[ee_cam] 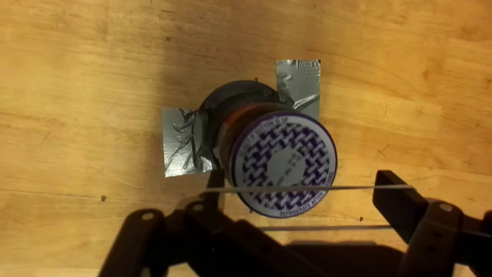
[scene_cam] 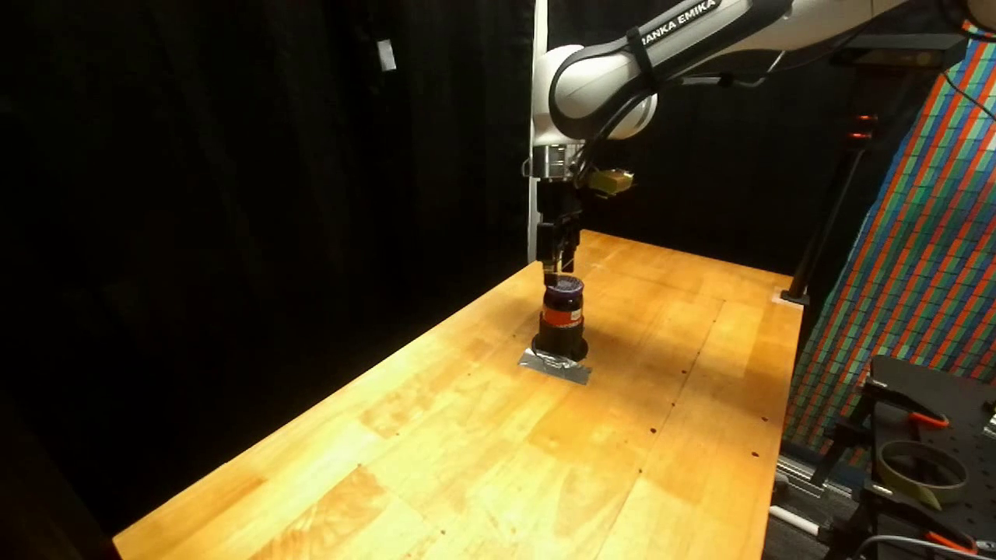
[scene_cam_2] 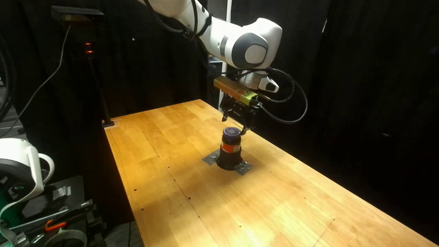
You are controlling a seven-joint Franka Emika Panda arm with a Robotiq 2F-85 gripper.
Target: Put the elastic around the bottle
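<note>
The bottle (scene_cam: 562, 316) is short and dark with an orange-red band and a purple-white lid, and stands upright in a black holder (scene_cam_2: 229, 160). It also shows in an exterior view (scene_cam_2: 230, 147). In the wrist view its lid (ee_cam: 286, 167) is seen from above. My gripper (ee_cam: 300, 179) is open, just above the bottle's lid and off to one side, as an exterior view (scene_cam_2: 234, 125) shows. The elastic (ee_cam: 353, 187) is a thin pale band stretched around both fingers. One strand crosses over the lid in the wrist view, the other passes beside it. The bottle stands nearer one finger.
Silver tape (ee_cam: 184, 140) fixes the holder to the wooden table (scene_cam: 467, 451). A thin post (scene_cam: 809, 233) stands at a table corner. A side cart (scene_cam: 934, 404) with a tape ring (scene_cam: 922, 470) and orange-tipped clamps is beside the table. Dark curtains hang behind.
</note>
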